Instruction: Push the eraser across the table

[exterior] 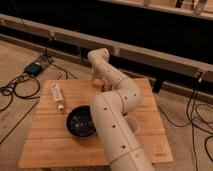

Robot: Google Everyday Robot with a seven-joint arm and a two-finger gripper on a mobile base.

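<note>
The light-wood plank table (50, 135) fills the middle of the camera view. My white arm rises from the front edge, bends at the right and reaches back to the table's far edge. The gripper (100, 84) points down there, just above the wood near the far middle. I do not see the small cream-white eraser; it may be hidden behind the arm or the gripper.
A long white labelled tube (57, 96) lies at the far left. A black bowl (80, 120) sits left of the arm. A white cup (133, 124) peeks out on the arm's right. Cables and a blue device (35, 67) lie on the floor.
</note>
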